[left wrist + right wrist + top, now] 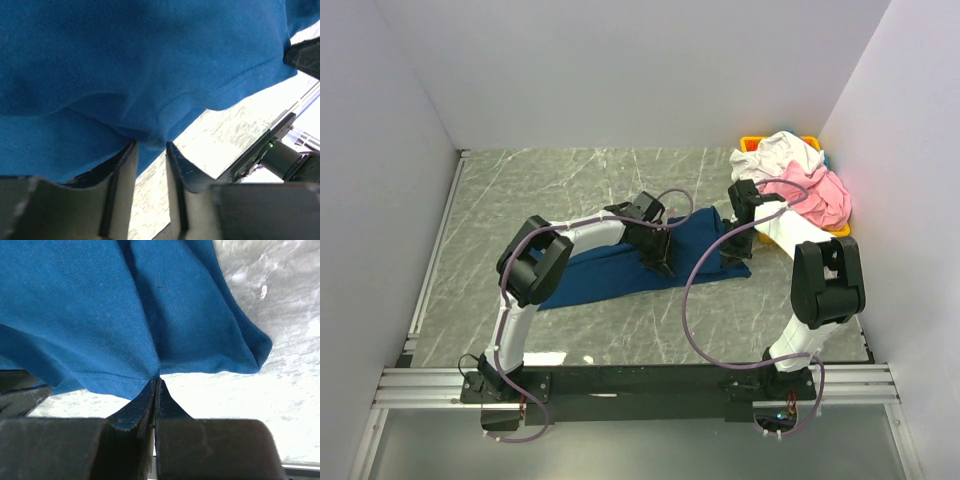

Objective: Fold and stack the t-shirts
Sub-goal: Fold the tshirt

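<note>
The dark navy blue t-shirt (610, 270) lies stretched across the middle of the table. My left gripper (662, 265) is at its near edge; in the left wrist view its jaws (151, 144) stand apart, with a bunched fold of the blue hem (165, 115) at the fingertips and table showing through the gap. My right gripper (735, 255) is at the shirt's right end. In the right wrist view it (157, 379) is shut on the blue cloth's (100, 305) stitched hem. A pink t-shirt (825, 195) and a white t-shirt (785, 152) are heaped at the back right.
The yellow bin (750, 143) holds the pink and white heap in the back right corner. White walls close in the grey marble table (550, 190) on the left, back and right. A black rail (640, 385) with both arm bases runs along the near edge.
</note>
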Action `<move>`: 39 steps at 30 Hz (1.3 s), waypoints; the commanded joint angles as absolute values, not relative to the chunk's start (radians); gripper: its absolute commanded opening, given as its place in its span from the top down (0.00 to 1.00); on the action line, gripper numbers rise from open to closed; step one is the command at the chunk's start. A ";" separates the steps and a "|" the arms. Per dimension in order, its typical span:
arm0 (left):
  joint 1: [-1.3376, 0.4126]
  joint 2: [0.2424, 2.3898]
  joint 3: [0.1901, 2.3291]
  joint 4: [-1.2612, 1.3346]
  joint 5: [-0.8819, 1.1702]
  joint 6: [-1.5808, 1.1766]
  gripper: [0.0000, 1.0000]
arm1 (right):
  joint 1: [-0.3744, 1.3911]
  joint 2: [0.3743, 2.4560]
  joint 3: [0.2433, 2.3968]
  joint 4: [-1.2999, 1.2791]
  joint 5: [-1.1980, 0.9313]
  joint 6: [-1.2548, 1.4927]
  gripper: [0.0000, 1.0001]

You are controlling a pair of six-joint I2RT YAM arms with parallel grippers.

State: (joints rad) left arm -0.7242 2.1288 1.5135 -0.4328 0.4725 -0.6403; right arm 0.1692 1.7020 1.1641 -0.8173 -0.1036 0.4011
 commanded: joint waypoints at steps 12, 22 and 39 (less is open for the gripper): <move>-0.732 2.172 1.591 -0.477 0.456 -0.650 1.00 | 0.161 1.640 1.147 -0.836 -0.133 0.411 1.00; -0.727 2.071 1.548 -0.540 0.367 -0.618 1.00 | 0.163 1.600 1.155 -0.894 -0.149 0.413 1.00; -0.709 2.006 1.511 -0.601 0.337 -0.604 1.00 | 0.163 1.628 1.104 -0.885 -0.156 0.410 1.00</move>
State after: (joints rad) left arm -0.7158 2.0411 1.5093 -0.5728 0.3595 -0.6220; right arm 0.1696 1.6413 1.1095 -0.8700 -0.1711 0.4072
